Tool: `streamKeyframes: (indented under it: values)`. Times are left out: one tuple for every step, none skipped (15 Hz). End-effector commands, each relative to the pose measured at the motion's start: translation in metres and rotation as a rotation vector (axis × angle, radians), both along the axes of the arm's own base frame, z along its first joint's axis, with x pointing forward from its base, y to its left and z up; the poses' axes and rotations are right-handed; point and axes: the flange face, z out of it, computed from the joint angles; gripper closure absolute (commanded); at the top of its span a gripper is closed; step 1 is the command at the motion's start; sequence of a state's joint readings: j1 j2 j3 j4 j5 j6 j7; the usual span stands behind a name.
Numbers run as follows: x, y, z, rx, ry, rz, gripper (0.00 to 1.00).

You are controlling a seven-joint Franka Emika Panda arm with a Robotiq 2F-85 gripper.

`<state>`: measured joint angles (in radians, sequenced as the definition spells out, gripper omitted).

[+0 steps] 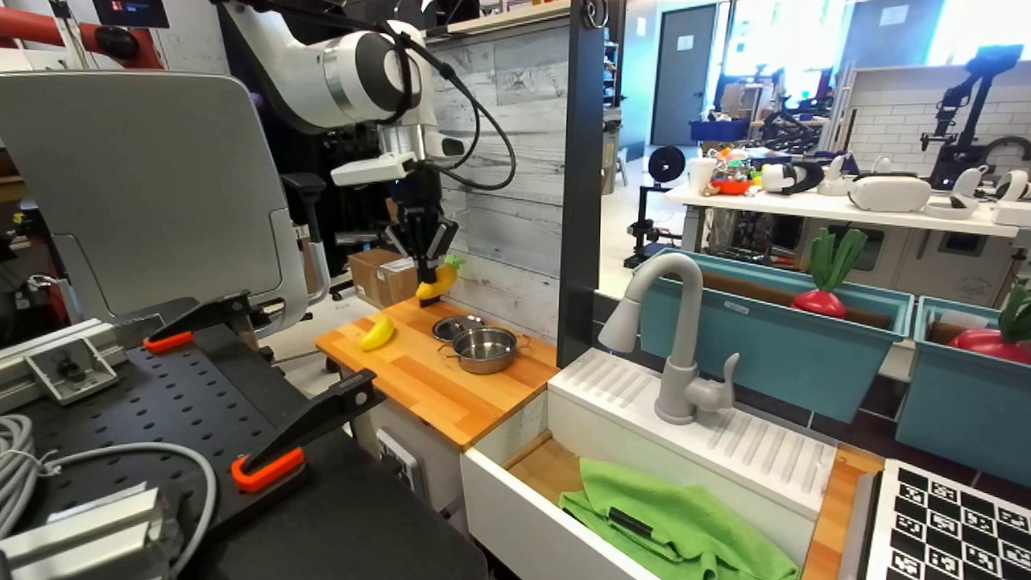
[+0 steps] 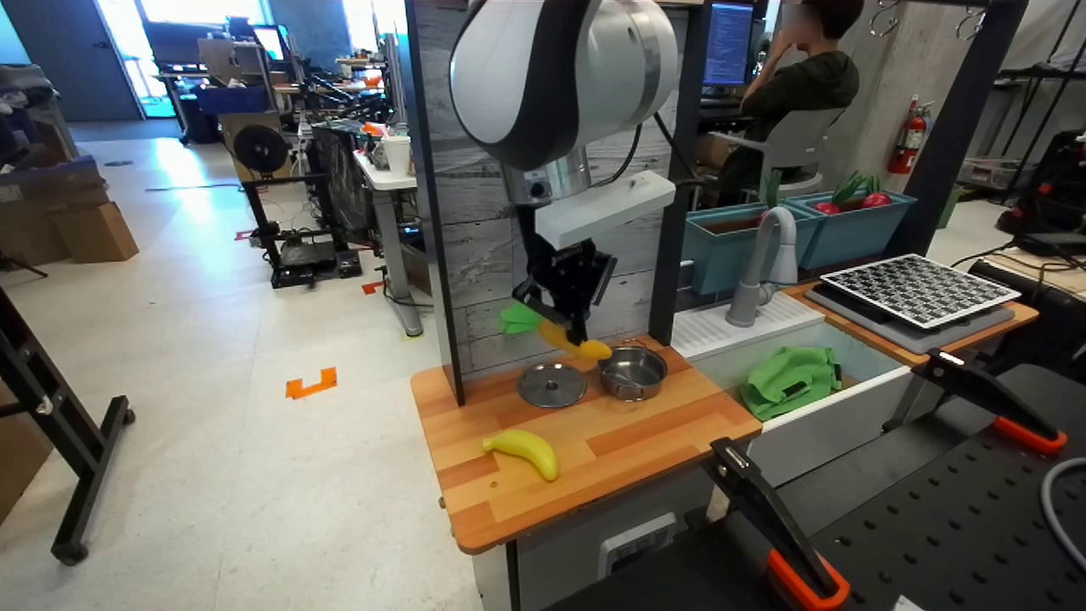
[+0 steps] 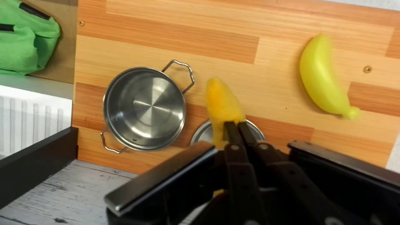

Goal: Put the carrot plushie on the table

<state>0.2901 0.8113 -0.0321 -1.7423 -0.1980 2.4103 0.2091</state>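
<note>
On the table (image 2: 632, 437), an upright metal pot (image 3: 143, 109) with a bare, shining base visible from the wrist. In the white sink (image 1: 503, 515), a crumpled green cloth (image 1: 701, 515) with black strips (image 3: 34, 11) on it. In the blue-green planters (image 1: 765, 346), red vegetables (image 1: 819, 303) with green tops, in both exterior views. There too, the green leafy end of the carrot plushie (image 3: 222, 106); in the wrist view, only its orange-yellow part. Just beside the pot, a metal lid (image 2: 551, 386), whole in an exterior view, partly covered by plushie and gripper (image 3: 236, 124) in the wrist view. In an exterior view alone, a seated person (image 2: 802, 89) near a lit monitor (image 2: 728, 42). Well apart from the pot, a yellow banana toy (image 3: 320, 78), on the table in all three views. Between the gripper's nearly touching fingers, the carrot plushie, pinched, aloft over the table, above the lid as seen from the wrist.
</note>
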Motion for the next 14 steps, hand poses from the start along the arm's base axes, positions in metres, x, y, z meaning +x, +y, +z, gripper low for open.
streamKeyframes:
  values:
    - [-0.01,0.017,-0.024,-0.043,0.006,0.07,0.99]
    - [-0.013,0.021,-0.031,-0.054,0.018,0.085,0.99]
    - [-0.016,0.026,-0.039,-0.062,0.028,0.103,0.99]
    - [-0.02,0.03,-0.047,-0.067,0.038,0.119,0.99]
    - [-0.022,0.033,-0.053,-0.07,0.043,0.135,0.99]
    - [-0.025,0.036,-0.059,-0.072,0.049,0.147,0.99]
    - [-0.027,0.039,-0.065,-0.073,0.054,0.159,0.99]
    - [-0.029,0.042,-0.07,-0.072,0.062,0.17,0.99]
    - [-0.03,0.044,-0.075,-0.075,0.068,0.18,0.99]
    - [-0.031,0.045,-0.079,-0.077,0.074,0.184,0.99]
    - [-0.031,0.046,-0.081,-0.078,0.079,0.188,0.99]
    - [-0.031,0.046,-0.083,-0.079,0.083,0.187,0.72]
    - [-0.03,0.047,-0.084,-0.078,0.083,0.187,0.7]
    - [-0.029,0.047,-0.084,-0.077,0.087,0.186,0.64]
